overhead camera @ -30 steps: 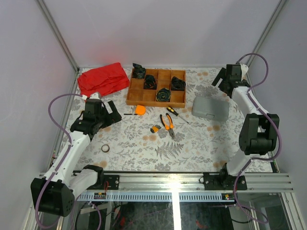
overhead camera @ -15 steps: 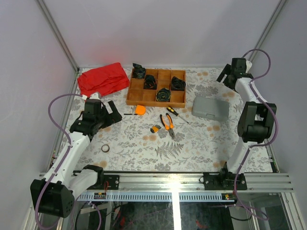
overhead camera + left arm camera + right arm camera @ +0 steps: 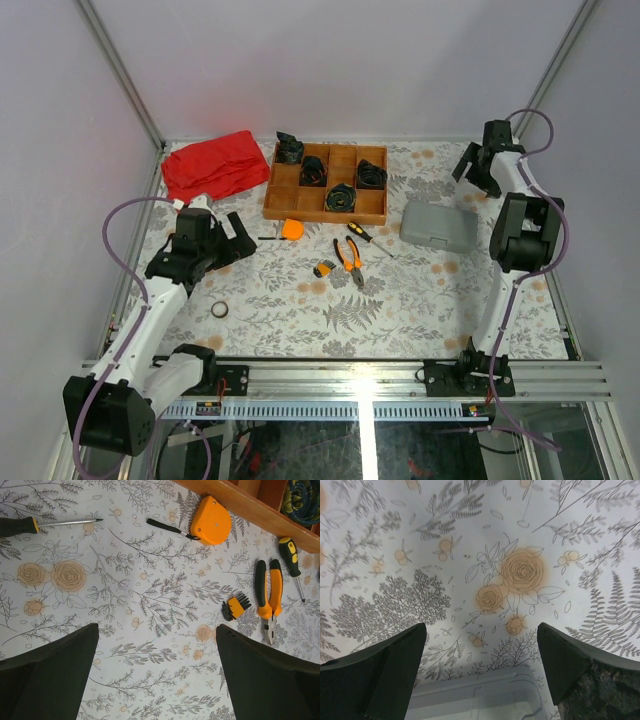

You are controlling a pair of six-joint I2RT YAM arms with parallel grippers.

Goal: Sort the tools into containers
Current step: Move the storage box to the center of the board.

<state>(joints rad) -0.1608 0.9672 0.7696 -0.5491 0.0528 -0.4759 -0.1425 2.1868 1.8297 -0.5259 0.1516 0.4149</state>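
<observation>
1. Your left gripper (image 3: 157, 630) gapes wide, empty, above the table (image 3: 400, 300).
2. Your right gripper (image 3: 479, 627) gapes wide, empty, just beyond the case (image 3: 439, 227).
3. Tape measure (image 3: 211, 521), pliers (image 3: 267, 600) and screwdrivers (image 3: 289, 555) lie loose on the table, left of the closed case.

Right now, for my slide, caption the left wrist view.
Open left claw above the floral tablecloth, with the orange tape measure, pliers and a screwdriver lying unsorted ahead.
</observation>
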